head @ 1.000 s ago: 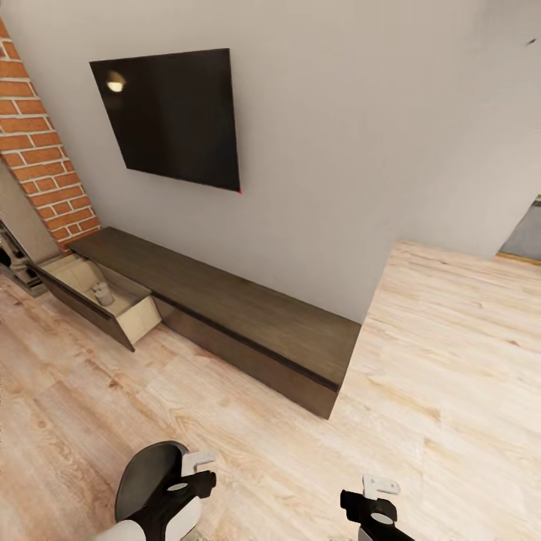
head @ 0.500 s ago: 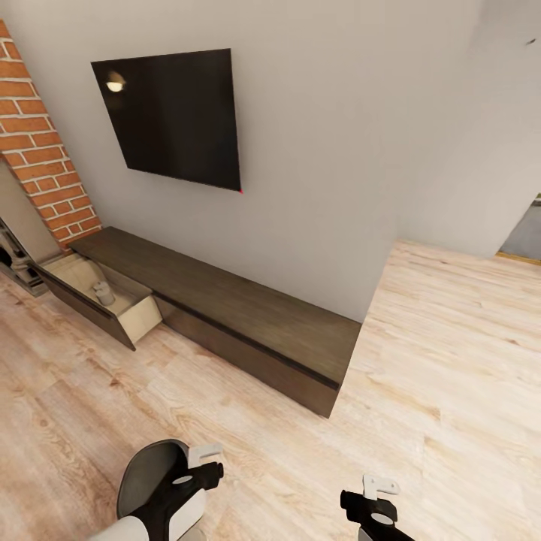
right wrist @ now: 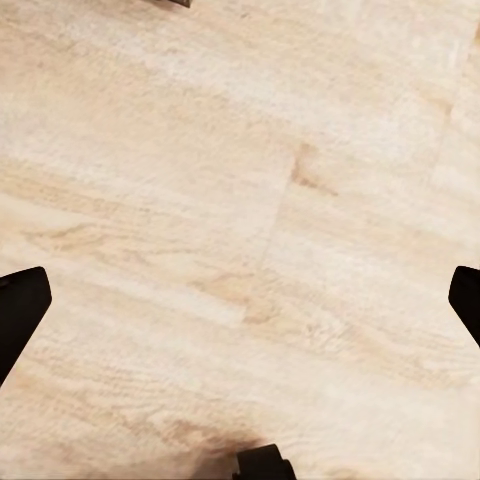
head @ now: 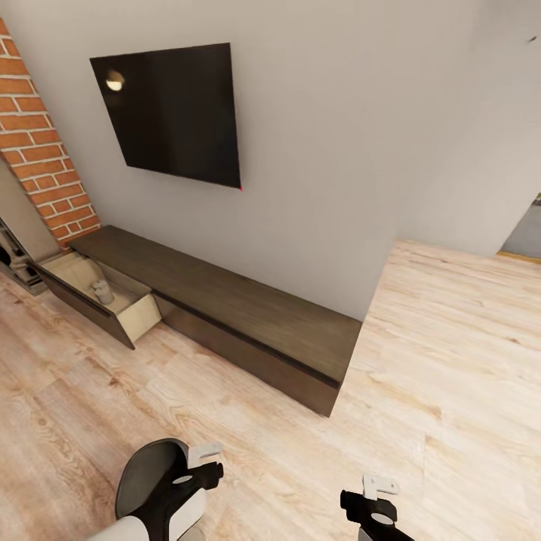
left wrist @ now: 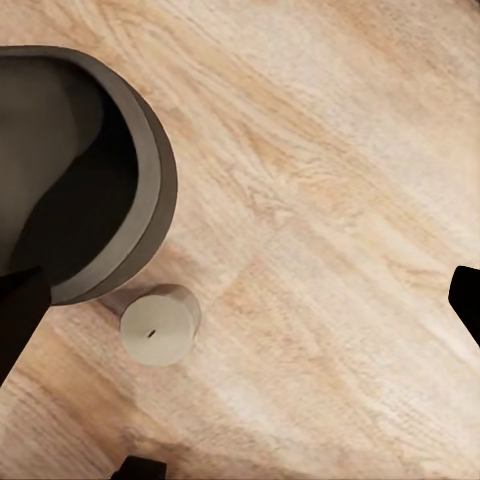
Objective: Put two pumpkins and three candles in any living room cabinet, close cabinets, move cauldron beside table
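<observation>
left gripper (left wrist: 240, 300) hung with fingers spread wide over the floor (left wrist: 330, 170), gripping nothing, poised above a candle (left wrist: 158, 324) standing just beside the cauldron (left wrist: 95, 170), likely lined up for a pick. right gripper (right wrist: 240, 300) likewise spread and empty. cabinet (head: 248, 315) drawer (head: 113, 300) left open, another candle (head: 101, 291) already inside.

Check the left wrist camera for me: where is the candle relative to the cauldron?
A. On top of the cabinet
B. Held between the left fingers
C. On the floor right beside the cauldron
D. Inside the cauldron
C. The candle stands upright on the wooden floor just outside the cauldron wall, with the left gripper open above it and its fingers wide apart.
</observation>
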